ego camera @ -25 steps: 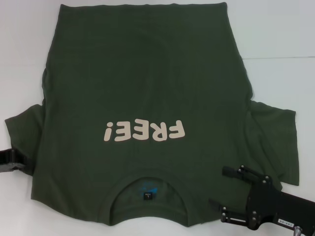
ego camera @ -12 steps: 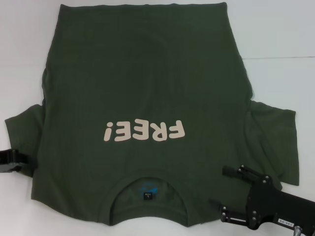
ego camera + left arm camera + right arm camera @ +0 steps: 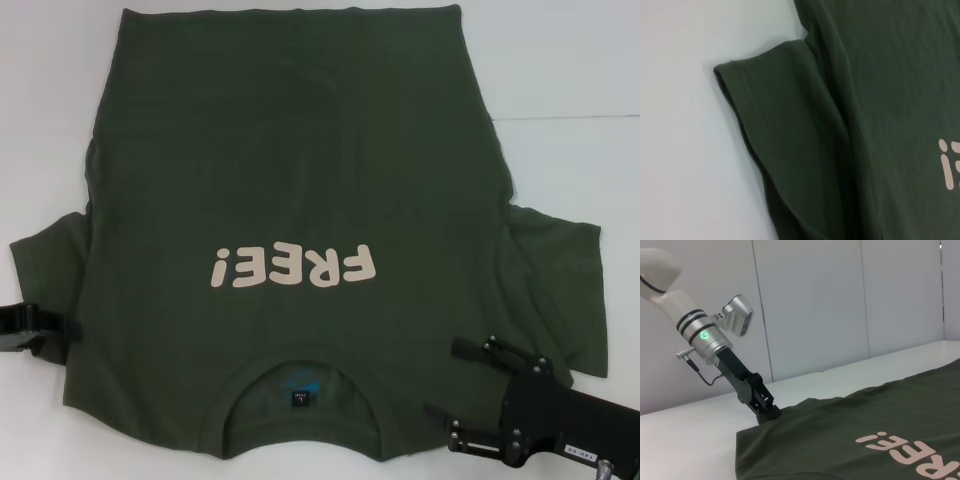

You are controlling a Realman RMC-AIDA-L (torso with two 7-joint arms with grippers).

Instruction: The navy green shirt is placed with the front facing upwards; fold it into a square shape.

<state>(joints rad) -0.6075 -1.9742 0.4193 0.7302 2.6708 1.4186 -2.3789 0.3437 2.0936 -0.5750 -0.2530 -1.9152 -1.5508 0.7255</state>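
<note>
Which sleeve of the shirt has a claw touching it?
The shirt's left sleeve. The left claw meets its edge, while the right claw sits by the collar, off the right sleeve.

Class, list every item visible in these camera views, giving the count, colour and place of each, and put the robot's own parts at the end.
Dark olive-green cotton T-shirt with cream "FREE!" lettering: one, spread flat, front up, collar nearest the robot.
White table: one, beneath the shirt.
Pale panelled wall: behind the table.
Left pincer: one, black, down at the shirt's left sleeve edge.
Right pincer: one, black, open, over the shirt's near right corner.
</note>
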